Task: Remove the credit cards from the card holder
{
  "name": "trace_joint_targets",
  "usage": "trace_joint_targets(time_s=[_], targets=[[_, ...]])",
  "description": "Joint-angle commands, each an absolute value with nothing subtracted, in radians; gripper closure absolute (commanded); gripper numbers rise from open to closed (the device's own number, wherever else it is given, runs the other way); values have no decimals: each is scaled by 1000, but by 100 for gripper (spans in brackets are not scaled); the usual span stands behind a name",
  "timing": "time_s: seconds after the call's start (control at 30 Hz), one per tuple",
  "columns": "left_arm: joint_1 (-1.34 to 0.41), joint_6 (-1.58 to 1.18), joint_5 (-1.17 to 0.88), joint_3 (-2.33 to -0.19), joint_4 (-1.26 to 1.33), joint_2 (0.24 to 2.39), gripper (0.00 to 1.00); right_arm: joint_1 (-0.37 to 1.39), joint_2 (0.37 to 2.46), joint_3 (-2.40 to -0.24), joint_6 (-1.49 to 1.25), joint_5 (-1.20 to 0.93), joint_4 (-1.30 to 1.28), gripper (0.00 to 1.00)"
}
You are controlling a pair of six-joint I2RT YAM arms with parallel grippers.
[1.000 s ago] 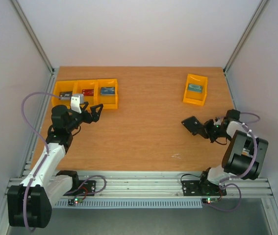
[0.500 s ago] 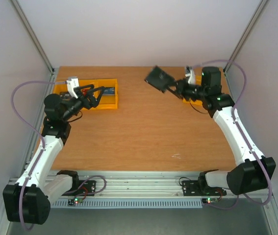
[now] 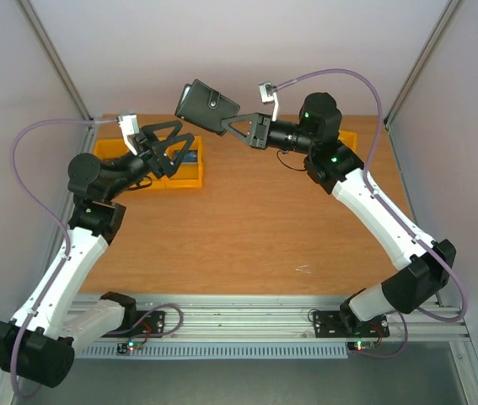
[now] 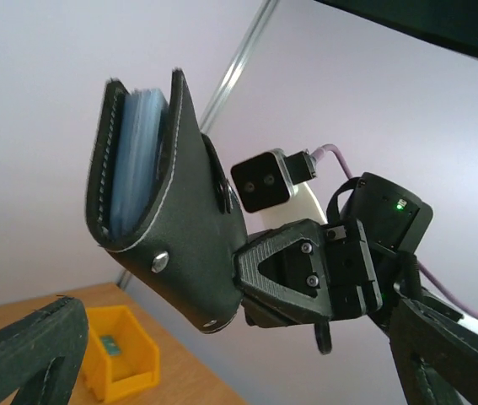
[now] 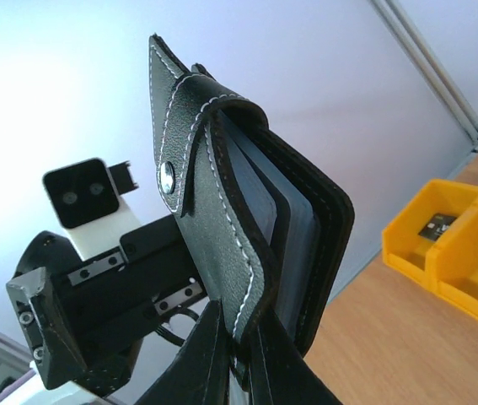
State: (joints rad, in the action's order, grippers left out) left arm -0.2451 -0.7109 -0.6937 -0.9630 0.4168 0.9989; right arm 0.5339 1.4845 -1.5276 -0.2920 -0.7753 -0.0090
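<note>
Card holder (image 3: 206,105): aloft near 12 o'clock in top view, above far edge of table (image 3: 247,228), closed, grey-blue leaves showing. No credit cards out yet; none clearly told apart inside. Extraction all left, by the look.

Right gripper (image 3: 228,125): clamped on holder's fold from 3 o'clock, arm stretched high.

Left gripper (image 3: 178,137): jaws wide apart, empty, at 8 o'clock of holder, near, not touching, above yellow bins (image 3: 190,175).

overhead rear view; two opposed close wrist views of one card holder (image 4: 184,253)
</note>
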Motion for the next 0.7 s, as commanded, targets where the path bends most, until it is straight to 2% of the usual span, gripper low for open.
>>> trace_joint_targets(time_s=[0.0, 0.2, 0.27, 0.3, 0.33, 0.4, 0.43, 0.5, 0.53, 0.6, 0.67], targets=[[-303, -755, -656, -994, 466, 1019, 5, 570, 1424, -1528, -227, -808, 77, 99], [-339, -766, -593, -1008, 479, 1042, 17, 609, 1398, -1514, -157, -824, 29, 99], [-353, -761, -593, -1017, 499, 1047, 25, 610, 1390, -1515, -136, -837, 10, 99], [-356, -756, -596, -1019, 504, 1049, 36, 609, 1386, -1514, -127, -845, -20, 99], [-357, -748, -592, -1019, 503, 1049, 53, 609, 1382, -1513, -118, -853, -32, 99], [-358, -743, -569, -1014, 489, 1043, 77, 610, 1372, -1514, -86, -848, -80, 99], [-357, -743, -563, -1009, 480, 1038, 86, 610, 1365, -1517, -57, -834, -120, 99], [-358, -739, -559, -996, 453, 1024, 95, 609, 1348, -1540, 37, -767, -250, 98], [-358, -734, -556, -990, 430, 1018, 98, 610, 1341, -1564, 85, -718, -322, 93], [-357, -693, -533, -978, 373, 1004, 100, 610, 1328, -1622, 194, -584, -502, 58], [-357, -644, -478, -959, 301, 989, 100, 610, 1324, -1701, 308, -398, -677, 31]])
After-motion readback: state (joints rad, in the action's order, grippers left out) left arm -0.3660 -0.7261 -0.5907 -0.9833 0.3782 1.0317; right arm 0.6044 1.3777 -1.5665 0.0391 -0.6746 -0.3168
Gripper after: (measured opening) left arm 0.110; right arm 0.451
